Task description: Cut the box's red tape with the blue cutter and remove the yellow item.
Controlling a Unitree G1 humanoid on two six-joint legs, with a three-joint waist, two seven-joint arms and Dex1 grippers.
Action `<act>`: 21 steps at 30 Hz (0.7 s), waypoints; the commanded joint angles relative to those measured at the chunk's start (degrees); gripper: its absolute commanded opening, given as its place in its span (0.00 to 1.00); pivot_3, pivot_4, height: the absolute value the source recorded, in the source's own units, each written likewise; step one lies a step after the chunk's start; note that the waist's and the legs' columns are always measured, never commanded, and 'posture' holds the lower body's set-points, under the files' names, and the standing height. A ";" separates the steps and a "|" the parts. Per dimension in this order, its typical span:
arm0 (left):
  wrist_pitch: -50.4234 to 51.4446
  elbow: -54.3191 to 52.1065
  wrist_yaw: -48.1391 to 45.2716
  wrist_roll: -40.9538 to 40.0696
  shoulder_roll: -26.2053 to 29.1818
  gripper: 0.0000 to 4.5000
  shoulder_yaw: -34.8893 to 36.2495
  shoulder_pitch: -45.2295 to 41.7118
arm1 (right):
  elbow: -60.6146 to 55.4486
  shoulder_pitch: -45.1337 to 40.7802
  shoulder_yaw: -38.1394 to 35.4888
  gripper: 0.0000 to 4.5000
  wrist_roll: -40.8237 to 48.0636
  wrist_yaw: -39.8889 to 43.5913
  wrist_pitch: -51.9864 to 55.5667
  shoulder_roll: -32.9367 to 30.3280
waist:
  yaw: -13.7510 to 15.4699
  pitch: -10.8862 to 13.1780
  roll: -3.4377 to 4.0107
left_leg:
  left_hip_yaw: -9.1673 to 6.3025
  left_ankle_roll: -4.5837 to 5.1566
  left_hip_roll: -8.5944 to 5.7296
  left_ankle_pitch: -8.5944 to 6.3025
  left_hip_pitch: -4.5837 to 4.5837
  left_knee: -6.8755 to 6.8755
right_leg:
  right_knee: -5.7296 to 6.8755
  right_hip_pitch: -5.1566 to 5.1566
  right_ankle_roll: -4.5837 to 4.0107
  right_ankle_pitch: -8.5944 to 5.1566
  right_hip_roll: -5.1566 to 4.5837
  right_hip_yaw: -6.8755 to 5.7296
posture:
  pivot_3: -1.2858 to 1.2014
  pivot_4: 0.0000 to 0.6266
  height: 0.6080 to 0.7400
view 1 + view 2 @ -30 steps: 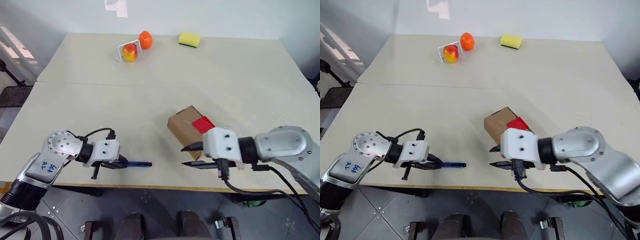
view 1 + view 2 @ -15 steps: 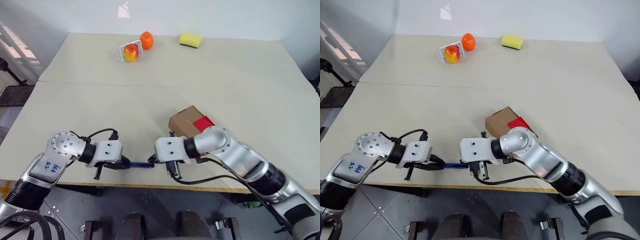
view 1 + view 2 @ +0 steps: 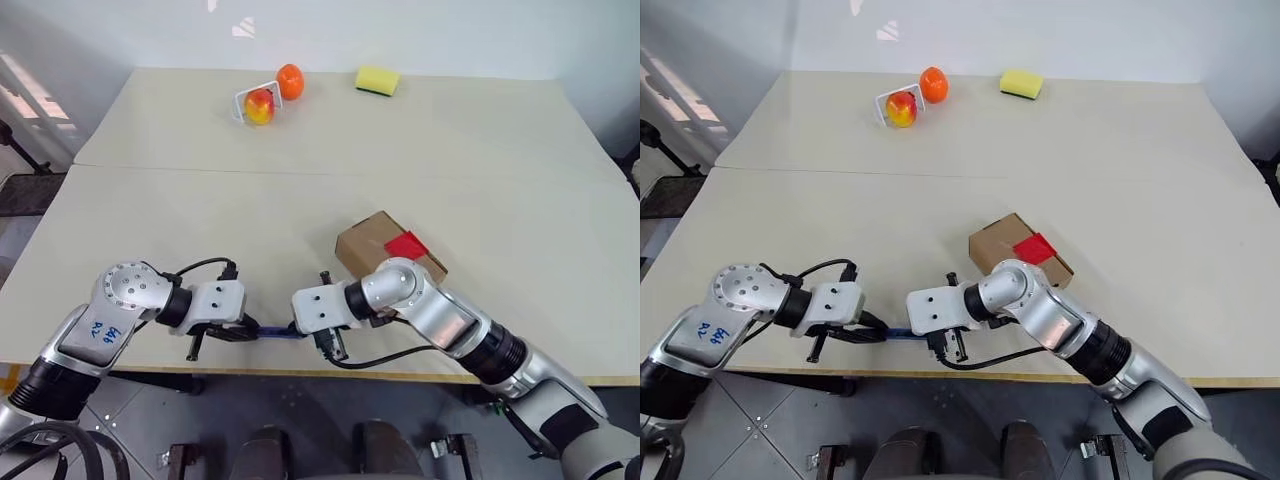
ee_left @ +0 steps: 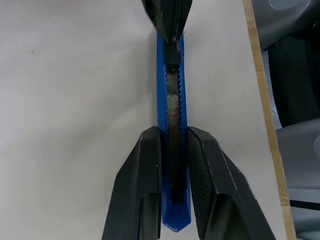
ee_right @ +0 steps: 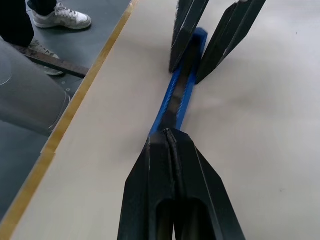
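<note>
Left wrist view: blue cutter [image 4: 171, 125] lying flat near the table's [image 3: 300, 200] front edge, left gripper [image 4: 172, 150] clamping its rear end. Right gripper [image 5: 170, 142], fingers fully closed, is pressing its tips on the cutter's other end. Box [image 3: 375, 245] with red tape [image 3: 406, 244] sitting just behind.

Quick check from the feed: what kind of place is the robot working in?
Probably a lab or test room, not a home: a plain beige table against a bare white wall, grey tiled floor, and staged props, namely fruit, a sponge and a taped box.
</note>
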 commanded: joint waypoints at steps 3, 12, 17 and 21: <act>1.30 -0.96 -2.42 0.58 1.24 0.09 -2.12 2.25 | 0.02 1.17 -0.52 0.01 -0.86 2.05 -1.72 0.14 | -0.03 0.00 0.00 | -0.01 0.00 -0.01 0.00 0.00 0.00 | -0.01 0.02 0.00 0.00 -0.01 -0.02 | 0.52 0.24 1.00; 3.03 -1.79 -2.46 0.55 1.71 0.09 -1.90 2.38 | 0.76 2.29 -1.68 0.01 -2.27 1.88 -2.69 0.48 | -0.43 0.00 0.01 | -0.02 0.01 0.00 -0.01 0.14 0.00 | -0.01 0.16 0.00 0.00 -0.01 -0.02 | 0.52 0.24 1.00; 3.71 -2.24 -3.18 0.24 2.64 0.09 -1.61 2.80 | -1.03 3.10 -4.32 0.01 -1.57 3.09 -3.11 -2.29 | -0.80 0.00 0.01 | -0.03 0.01 0.00 -0.01 0.16 0.00 | -0.04 0.21 0.00 0.00 -0.01 -0.02 | 0.52 0.24 1.00; 3.60 -1.99 -3.24 0.30 2.82 0.09 -1.57 2.73 | -1.30 3.95 -5.22 0.01 -1.55 3.29 -2.91 -3.20 | -1.06 0.00 0.00 | -0.04 0.02 0.00 -0.01 0.17 0.00 | -0.08 0.26 0.00 0.00 0.00 -0.03 | 0.52 0.24 1.00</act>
